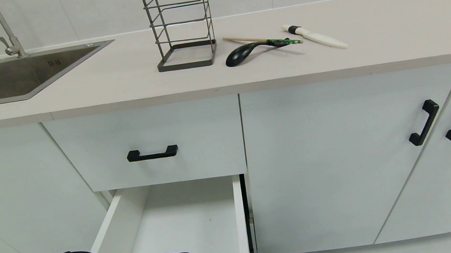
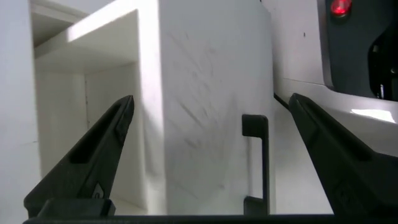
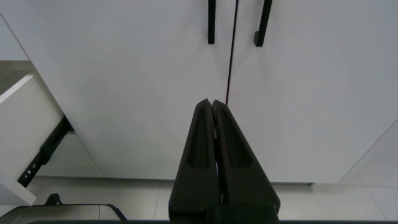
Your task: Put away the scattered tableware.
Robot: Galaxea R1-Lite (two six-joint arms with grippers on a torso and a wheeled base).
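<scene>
Well, my left gripper (image 2: pixel 211 102), jaws apart, faces the open drawer's (image 1: pixel 239 214) handle (image 2: pixel 256 162). The spoon (image 1: pixel 241 54), chopsticks (image 1: pixel 261 40) and knife (image 1: pixel 315 36) lie on the counter (image 1: pixel 375 44), well above it. I should back straight off before rising.

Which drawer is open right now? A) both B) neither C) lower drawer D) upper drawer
C: the lower drawer is pulled out with its white inside showing, while the upper drawer above it sits shut.
</scene>
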